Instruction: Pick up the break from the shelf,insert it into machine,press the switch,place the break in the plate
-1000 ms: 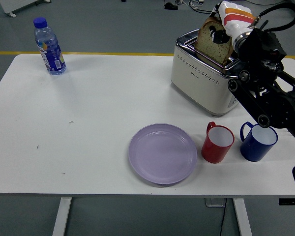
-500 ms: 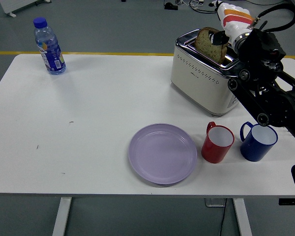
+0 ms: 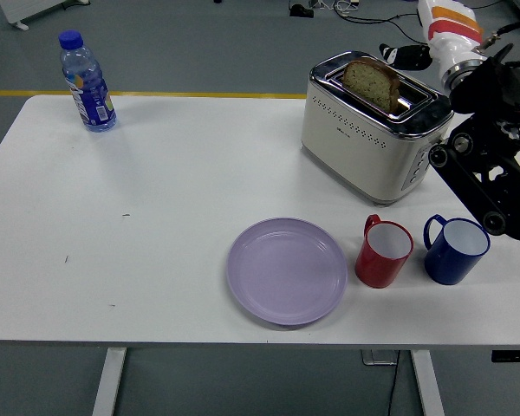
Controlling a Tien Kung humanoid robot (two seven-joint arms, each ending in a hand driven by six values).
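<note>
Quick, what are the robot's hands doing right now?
Left hand: not in the picture.
Right hand: up behind the toaster, holding nothing; the bread slice sits in the slot. Whether its fingers are open or curled cannot be told.

A single head camera, mounted high on the robot's side, looks forward and down across the white table, its near edge across the frame's lower part, grey floor beyond the far edge; the right arm enters from the right.

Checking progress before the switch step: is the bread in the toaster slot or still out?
In: the bread slice sits in the toaster slot, top edge showing, unheld.
</note>
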